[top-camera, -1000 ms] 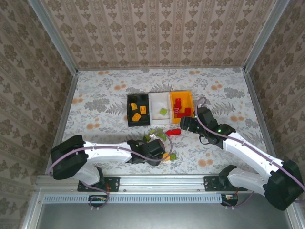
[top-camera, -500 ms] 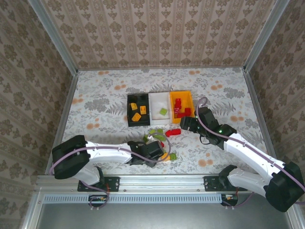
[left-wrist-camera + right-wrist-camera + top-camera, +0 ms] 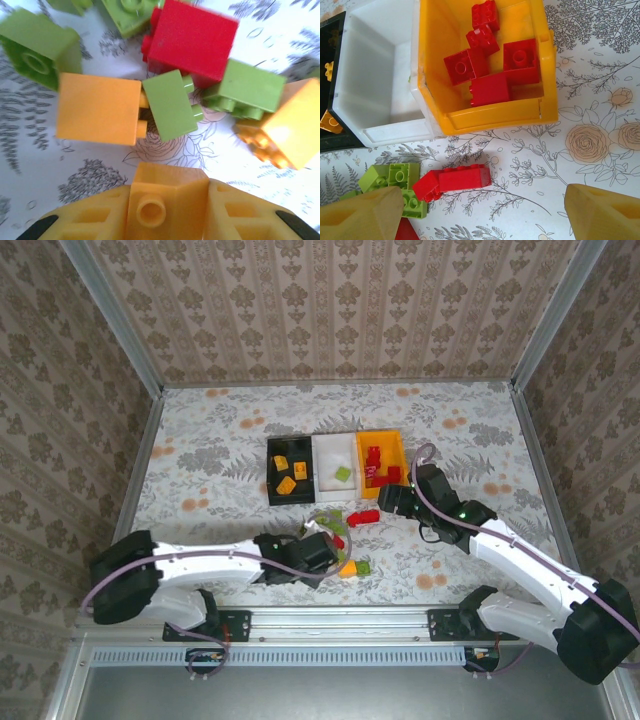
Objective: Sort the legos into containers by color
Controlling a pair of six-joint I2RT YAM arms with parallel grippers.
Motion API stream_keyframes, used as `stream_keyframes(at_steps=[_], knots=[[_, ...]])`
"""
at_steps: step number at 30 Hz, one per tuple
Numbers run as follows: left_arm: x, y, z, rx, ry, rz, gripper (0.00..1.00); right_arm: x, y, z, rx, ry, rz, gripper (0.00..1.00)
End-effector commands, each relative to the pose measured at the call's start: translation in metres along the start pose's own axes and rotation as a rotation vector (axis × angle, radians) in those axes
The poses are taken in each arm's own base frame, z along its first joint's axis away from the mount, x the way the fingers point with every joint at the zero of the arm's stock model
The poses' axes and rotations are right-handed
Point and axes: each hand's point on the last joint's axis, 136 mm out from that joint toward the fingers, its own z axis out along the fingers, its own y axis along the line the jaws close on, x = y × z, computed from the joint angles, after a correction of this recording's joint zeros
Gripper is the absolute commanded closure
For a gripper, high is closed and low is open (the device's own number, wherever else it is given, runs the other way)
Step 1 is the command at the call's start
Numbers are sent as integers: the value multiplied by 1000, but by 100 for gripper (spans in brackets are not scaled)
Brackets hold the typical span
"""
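Nearest the arm bases, the left gripper (image 3: 322, 550) hangs low over a loose heap of legos (image 3: 170, 102) in green, red and orange-yellow. Its jaws are partly shut. Farther out, the right gripper (image 3: 391, 502) gapes wide and empty, with a red brick (image 3: 460, 179) lying just ahead of its fingers (image 3: 362, 215). Beyond, the black bin (image 3: 272, 495), white bin (image 3: 395, 135) and orange bin (image 3: 490, 120) stand in a row, the orange one holding red bricks (image 3: 490, 90).

My left gripper (image 3: 322, 546) draws back toward my own left, away from the pile, and the elbow behind it swings out and low. The orange brick (image 3: 349, 568), half hidden under my jaws before, now lies uncovered just right of them.
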Motion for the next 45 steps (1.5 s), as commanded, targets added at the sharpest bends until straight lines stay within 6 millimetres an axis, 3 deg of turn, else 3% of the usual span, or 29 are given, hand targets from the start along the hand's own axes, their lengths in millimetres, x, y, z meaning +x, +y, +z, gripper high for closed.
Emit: stream_keyframes(at_steps=[1, 6, 10, 16, 24, 27, 30, 37, 39, 41, 45], knots=[[-30, 18, -33, -35, -78, -25, 65, 0, -2, -5, -4, -1, 8, 14], [-90, 54, -57, -36, -169, -104, 65, 1, -3, -3, 0, 2, 13, 14], [-138, 88, -53, -89, -196, -145, 65, 2, -4, -2, 8, 8, 8, 14], [-184, 137, -16, -167, -169, -224, 65, 3, -5, -2, 12, 11, 7, 14], [-208, 171, 32, -240, -92, -258, 61, 5, -5, -5, 10, 21, -8, 14], [-211, 174, 36, -240, -89, -267, 47, 5, -4, -6, 1, 25, -12, 14], [-219, 167, 24, -216, -128, -270, 33, 7, -3, -6, -6, 37, -16, 13], [-225, 130, -38, -97, -279, -258, 12, 16, 3, -2, -43, 77, -29, 12], [-217, 115, -55, -54, -322, -249, 0, 25, 7, 1, -61, 108, -42, 12], [-204, 101, -73, -10, -364, -243, 0, 38, 8, 6, -56, 142, -68, 12], [-167, 88, -89, 39, -413, -269, 0, 61, 12, 19, -29, 192, -114, 12]])
